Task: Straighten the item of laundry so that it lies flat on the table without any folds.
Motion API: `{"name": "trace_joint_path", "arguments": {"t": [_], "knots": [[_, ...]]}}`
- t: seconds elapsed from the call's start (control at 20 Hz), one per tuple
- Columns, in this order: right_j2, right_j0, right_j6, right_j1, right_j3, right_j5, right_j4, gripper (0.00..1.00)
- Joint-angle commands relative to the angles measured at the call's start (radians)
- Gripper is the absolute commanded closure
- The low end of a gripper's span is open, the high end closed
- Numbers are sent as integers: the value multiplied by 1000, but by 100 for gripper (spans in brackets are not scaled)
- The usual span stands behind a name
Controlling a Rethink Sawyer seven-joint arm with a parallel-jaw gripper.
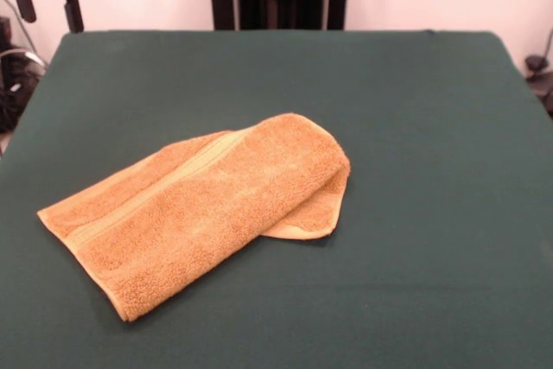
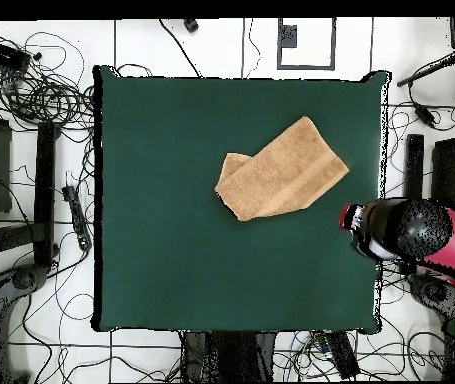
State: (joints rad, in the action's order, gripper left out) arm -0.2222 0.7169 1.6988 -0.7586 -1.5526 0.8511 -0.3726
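One towel (image 1: 203, 209) lies on one green worktop (image 1: 415, 127), left of centre in the front view, running from lower left up to mid frame. Its right end is doubled over, a lower layer with a pale hem peeking out beneath (a woven band crosses the left part lengthwise). Nothing else sits on the cloth. In the front view's upper left corner, red and black arm parts hang off the worktop's edge. The overhead view alone shows the arm's red and black body (image 2: 411, 232) at the worktop's right edge, and cables on the floor (image 2: 31, 90). The gripper is wide open.
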Motion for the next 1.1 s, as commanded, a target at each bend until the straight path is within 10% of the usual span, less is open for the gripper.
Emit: {"name": "trace_joint_path", "arguments": {"t": [0.05,1.1], "knots": [[-134,-53,-114,77,59,113,34,0],[-135,-99,-130,172,243,186,18,0]]}}
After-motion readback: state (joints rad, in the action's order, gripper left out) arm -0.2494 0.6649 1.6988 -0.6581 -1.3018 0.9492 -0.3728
